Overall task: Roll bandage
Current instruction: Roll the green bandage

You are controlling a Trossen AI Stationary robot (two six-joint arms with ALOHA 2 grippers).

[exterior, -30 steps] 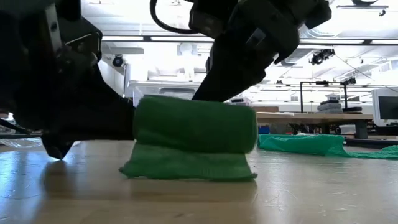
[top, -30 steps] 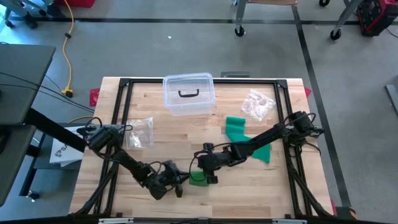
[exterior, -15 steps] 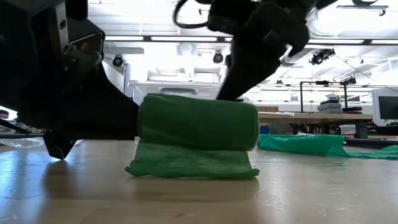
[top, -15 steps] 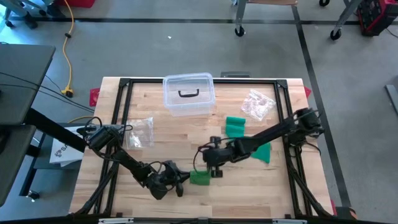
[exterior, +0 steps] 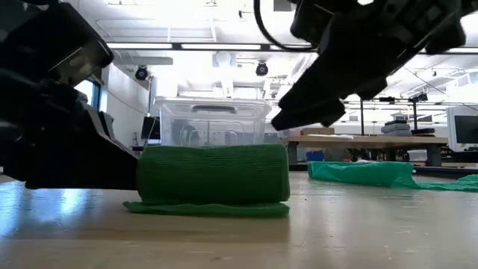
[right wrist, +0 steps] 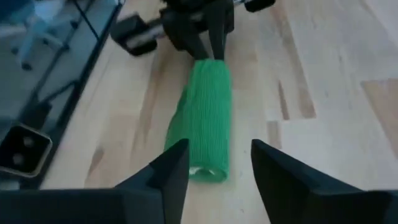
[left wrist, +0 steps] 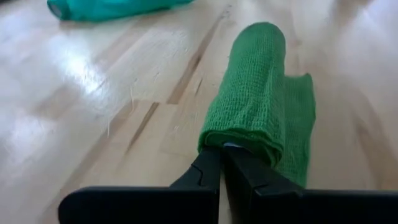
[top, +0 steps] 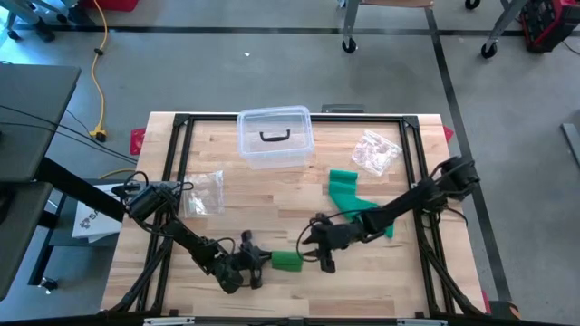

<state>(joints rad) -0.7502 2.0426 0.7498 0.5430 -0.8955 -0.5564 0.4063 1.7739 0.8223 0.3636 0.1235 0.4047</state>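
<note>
A green bandage (top: 288, 260), rolled into a short cylinder, lies near the table's front middle on its own flat loose tail (exterior: 205, 209). My left gripper (left wrist: 221, 152) is shut at the roll's left end (exterior: 146, 175). My right gripper (right wrist: 214, 163) stands open just off the roll's right end (right wrist: 202, 171), touching nothing, with the roll (right wrist: 202, 118) ahead of its fingers. A second green bandage (top: 358, 204) lies unrolled farther right, partly under my right arm. My left gripper has its shut fingertips stuck into the open left end of the roll (left wrist: 239, 144), which hides what they pinch inside. The fingers come nearly level from the table's left, along the roll. The roll lies on the table on its loose tail (left wrist: 300, 124).
A clear plastic box (top: 275, 138) stands at the far middle. Crumpled clear bags lie at the left (top: 204, 193) and far right (top: 375, 151). The black frame rails (top: 177, 154) run along the table's sides. Bare wood lies in front of the roll.
My right gripper has opened, let go of the roll and drawn back toward the table's right edge. My left gripper has rolled about its own line in place. The roll has turned with it and now lies lower, with its tail flat beneath.
</note>
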